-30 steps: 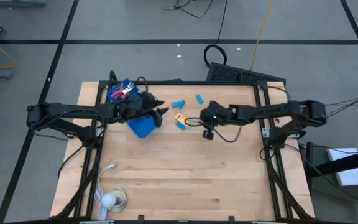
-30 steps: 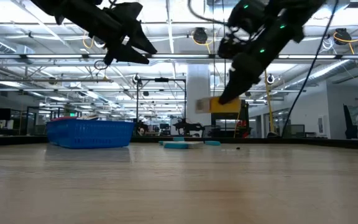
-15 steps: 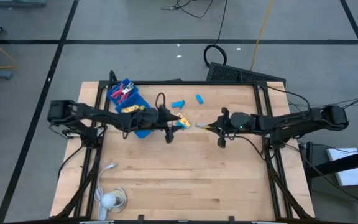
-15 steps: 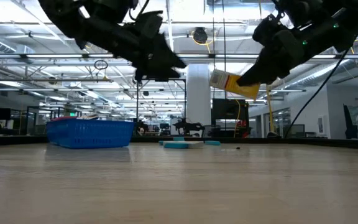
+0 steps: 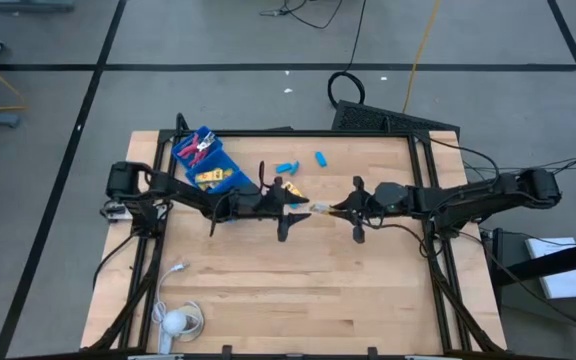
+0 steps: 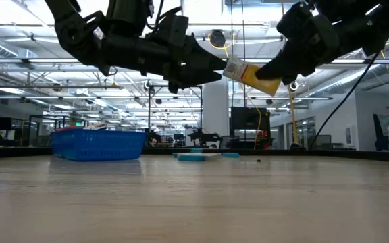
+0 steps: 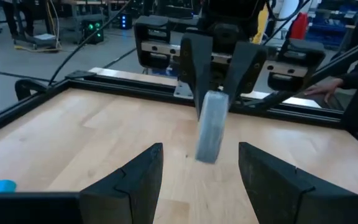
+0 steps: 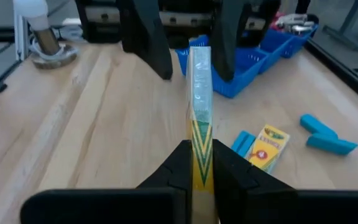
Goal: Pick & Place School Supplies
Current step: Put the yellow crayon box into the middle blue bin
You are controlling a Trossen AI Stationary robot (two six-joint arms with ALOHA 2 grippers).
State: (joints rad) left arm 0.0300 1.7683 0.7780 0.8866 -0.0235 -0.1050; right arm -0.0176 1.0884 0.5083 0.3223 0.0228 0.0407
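Note:
My right gripper (image 5: 336, 207) is shut on a yellow crayon box (image 5: 320, 208) in the air above the table's middle. My left gripper (image 5: 298, 207) is open and faces it. Its two fingers (image 7: 143, 176) stand on either side of the box's free end (image 7: 210, 134) without touching it. On the table below lie a second yellow crayon box (image 8: 267, 147), a light-blue piece (image 8: 243, 142) beside it, and more light-blue pieces (image 5: 286, 166) toward the far edge. Red-handled scissors (image 5: 201, 147) and yellow items lie in the blue tray (image 5: 218, 160). My right gripper pinches the crayon box between its two fingers at one end (image 8: 199, 155), coming level from the table's right. The box is lifted clear and sticks out past the fingertips toward the left gripper, its free end (image 6: 234, 67) slightly raised.
The blue tray sits at the table's far left. A white cable and a round white object (image 5: 176, 318) lie at the near left corner. Bare wood spreads over the near half of the table. Black frame rails edge both sides.
My right gripper has lifted the crayon box off the table near the blue pieces, carried it toward the near edge, and holds it level. My left gripper has swung from beside the tray toward the table's right until its open fingers bracket the box's free end.

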